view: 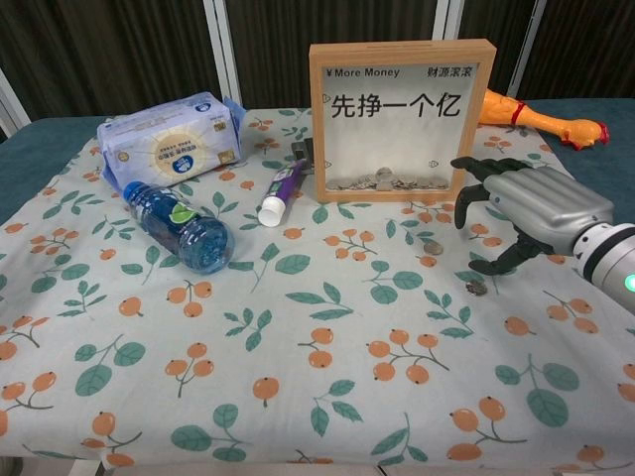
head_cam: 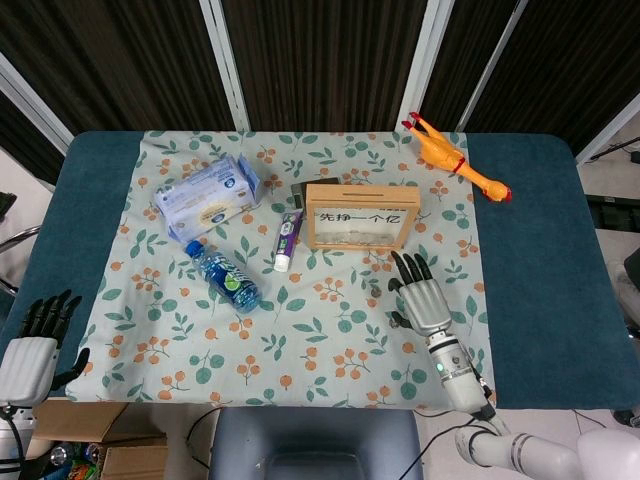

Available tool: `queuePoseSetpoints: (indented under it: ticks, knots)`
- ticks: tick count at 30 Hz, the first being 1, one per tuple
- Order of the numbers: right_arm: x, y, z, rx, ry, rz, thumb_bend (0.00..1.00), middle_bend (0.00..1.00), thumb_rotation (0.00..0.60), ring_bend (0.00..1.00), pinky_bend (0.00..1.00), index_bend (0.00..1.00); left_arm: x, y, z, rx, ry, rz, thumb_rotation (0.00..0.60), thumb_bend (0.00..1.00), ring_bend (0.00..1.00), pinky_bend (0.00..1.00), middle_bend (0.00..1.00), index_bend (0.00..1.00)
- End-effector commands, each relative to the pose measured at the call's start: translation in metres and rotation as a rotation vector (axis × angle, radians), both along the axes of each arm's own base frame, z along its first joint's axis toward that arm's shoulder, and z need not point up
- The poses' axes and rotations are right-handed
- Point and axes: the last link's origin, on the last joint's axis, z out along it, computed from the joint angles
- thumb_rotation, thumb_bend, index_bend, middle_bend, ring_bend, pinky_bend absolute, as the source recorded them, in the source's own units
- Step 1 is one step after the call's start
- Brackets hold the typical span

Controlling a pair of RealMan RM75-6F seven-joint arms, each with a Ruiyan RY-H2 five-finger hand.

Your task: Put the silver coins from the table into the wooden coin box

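The metallic right hand (view: 531, 213) hovers spread and empty above 2 round silver coins (view: 477, 289). The glass-fronted wooden coin box (view: 401, 119) stands upright on the floral cloth (view: 298, 347). The left hand (head_cam: 32, 345) hangs open off-table.

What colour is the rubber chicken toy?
Orange-yellow with red parts, clearest in the head view: rubber chicken toy.

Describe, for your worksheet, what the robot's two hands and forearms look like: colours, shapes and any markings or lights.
Each robot hand, right and left, has a silver-grey metal palm with ridged knuckles and slim black fingers. The right wrist is a pale, rounded cylinder with a small green light. No sleeves or loose cables show.
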Motion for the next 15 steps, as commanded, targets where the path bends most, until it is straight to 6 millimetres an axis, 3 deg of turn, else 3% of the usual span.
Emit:
queuePoseSetpoints:
  ticks: [1, 15]
  knots:
    - [0.001, -0.003, -0.006, 0.006, 0.006, -0.005, 0.39, 0.02, 0.600, 0.00, 0.00, 0.53, -0.001, 0.000, 0.000, 0.000, 0.001, 0.003, 0.600, 0.38, 0.00, 0.00, 0.00, 0.00]
    - [0.001, -0.009, -0.018, 0.034, 0.010, -0.025, 0.44, 0.02, 0.600, 0.00, 0.00, 0.51, -0.005, 0.001, 0.002, 0.009, 0.007, 0.015, 0.600, 0.38, 0.00, 0.00, 0.00, 0.00]
